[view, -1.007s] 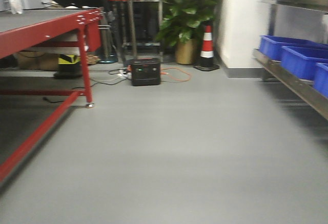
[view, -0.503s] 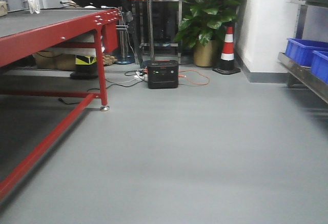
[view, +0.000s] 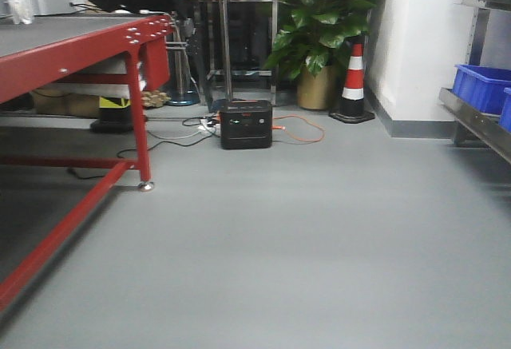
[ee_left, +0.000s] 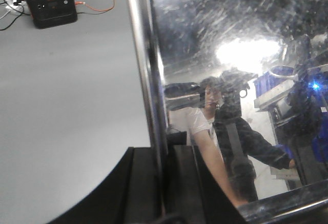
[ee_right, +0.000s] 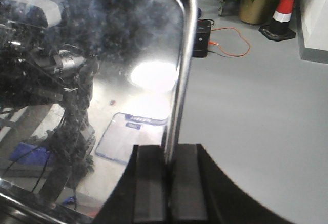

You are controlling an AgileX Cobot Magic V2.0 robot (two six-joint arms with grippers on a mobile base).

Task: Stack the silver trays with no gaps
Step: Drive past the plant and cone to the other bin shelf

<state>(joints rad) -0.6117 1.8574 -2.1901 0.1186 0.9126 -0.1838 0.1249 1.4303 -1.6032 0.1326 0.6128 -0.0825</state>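
left pincer (ee_left: pixel 163 155) clamped on silver tray (ee_left: pixel 230 55) rim | right pincer (ee_right: pixel 168 152) likewise | surface mirror-bright, scuffed

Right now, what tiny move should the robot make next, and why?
Probably drive the base slowly straight forward, toward the black power box. The left gripper and the right gripper each clamp the rim of the silver tray, and the front view shows no second tray to stack it on.

A red-framed table (view: pixel 80 52) fills the left of the front view over grey floor (view: pixel 319 245). At centre back sits a black power box (view: pixel 245 124) with an orange cable (view: pixel 322 133) trailing right; farther right, a potted plant (view: pixel 323 13) and striped cone (view: pixel 354 77). Blue bins (view: pixel 481 87) line the right edge.
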